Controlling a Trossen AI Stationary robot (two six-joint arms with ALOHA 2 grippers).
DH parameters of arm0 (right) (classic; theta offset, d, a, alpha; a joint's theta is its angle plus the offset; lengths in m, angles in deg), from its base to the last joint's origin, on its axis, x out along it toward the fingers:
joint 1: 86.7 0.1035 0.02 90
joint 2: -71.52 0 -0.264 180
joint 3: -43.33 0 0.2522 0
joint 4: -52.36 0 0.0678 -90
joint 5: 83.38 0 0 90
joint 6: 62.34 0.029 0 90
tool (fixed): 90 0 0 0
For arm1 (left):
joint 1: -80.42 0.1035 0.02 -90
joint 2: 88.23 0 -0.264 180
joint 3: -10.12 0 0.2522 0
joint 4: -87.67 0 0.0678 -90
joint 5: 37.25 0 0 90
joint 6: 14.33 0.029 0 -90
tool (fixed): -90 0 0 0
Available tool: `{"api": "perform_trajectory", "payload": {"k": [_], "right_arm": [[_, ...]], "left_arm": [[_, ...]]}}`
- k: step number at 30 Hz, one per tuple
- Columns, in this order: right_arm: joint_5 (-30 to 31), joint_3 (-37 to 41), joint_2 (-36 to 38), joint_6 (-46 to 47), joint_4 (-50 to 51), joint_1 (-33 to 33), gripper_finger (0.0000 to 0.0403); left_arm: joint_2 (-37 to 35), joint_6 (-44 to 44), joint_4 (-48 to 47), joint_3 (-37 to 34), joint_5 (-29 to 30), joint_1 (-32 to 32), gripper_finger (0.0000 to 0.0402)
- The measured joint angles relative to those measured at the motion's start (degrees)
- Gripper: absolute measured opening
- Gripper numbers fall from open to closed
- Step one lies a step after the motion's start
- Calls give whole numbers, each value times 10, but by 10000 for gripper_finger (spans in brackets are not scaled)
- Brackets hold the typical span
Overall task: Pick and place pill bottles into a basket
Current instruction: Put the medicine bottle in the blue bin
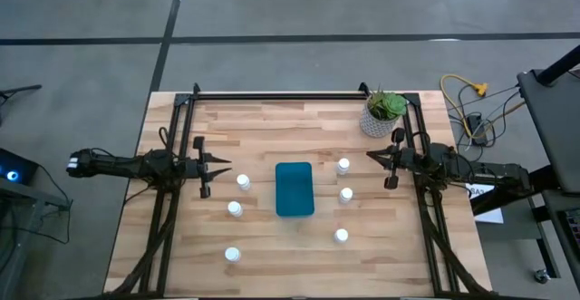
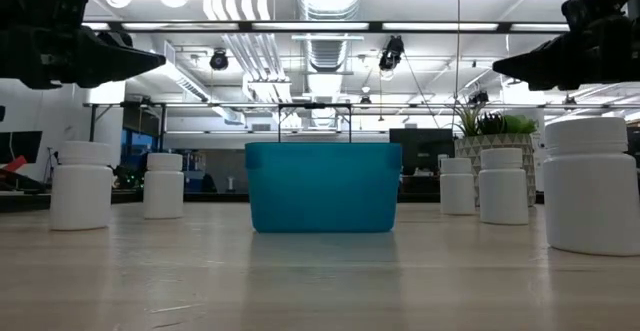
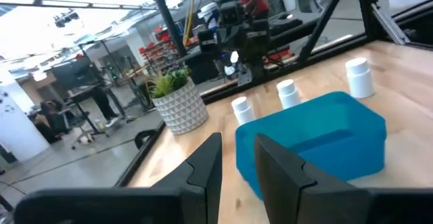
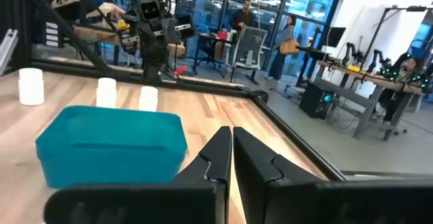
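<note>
The teal tray (image 1: 294, 188) stands at the table's middle. Three white pill bottles stand upright on the table to its left (image 1: 243, 181) (image 1: 235, 209) (image 1: 232, 255) and three to its right (image 1: 343, 166) (image 1: 346, 194) (image 1: 341, 236). My left gripper (image 1: 224, 165) hovers left of the tray, above the table, its fingers a little apart and empty (image 3: 237, 143). My right gripper (image 1: 372, 155) hovers right of the tray, shut and empty (image 4: 231, 132). Both point level toward the tray (image 3: 318, 143) (image 4: 111, 146).
A white pot with a green plant (image 1: 384, 114) stands at the table's far right corner, behind my right gripper. A dark frame rail (image 1: 272, 94) runs along the table's far edge. Bare wood lies in front of the tray.
</note>
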Motion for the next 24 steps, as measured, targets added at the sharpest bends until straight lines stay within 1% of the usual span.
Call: {"api": "perform_trajectory", "payload": {"k": [3, 7, 12, 13, 16, 18, 21, 24], "right_arm": [[0, 0, 0, -4, 0, 0, 9], [0, 0, 0, -7, 0, 0, 8], [0, 0, 0, 34, 0, 0, 8], [0, 0, 0, 34, 0, 0, 9], [7, 0, 0, 31, -1, 0, 9], [9, 0, 0, 30, -7, -1, 8], [9, 0, 0, 49, -46, -1, 8], [9, 0, 0, 94, -105, 0, 8]], "left_arm": [[0, -2, 27, 0, -3, 0, 70], [0, -2, 68, 0, -43, 0, 70], [0, -9, 103, 0, -75, 0, 70], [0, -30, 111, 0, -76, 0, 70], [1, -155, 130, 0, -83, 0, 70], [1, -217, 143, 0, -83, 0, 70], [1, -258, 174, 0, -83, 0, 70], [3, -272, 232, 0, -83, 0, 70]]}}
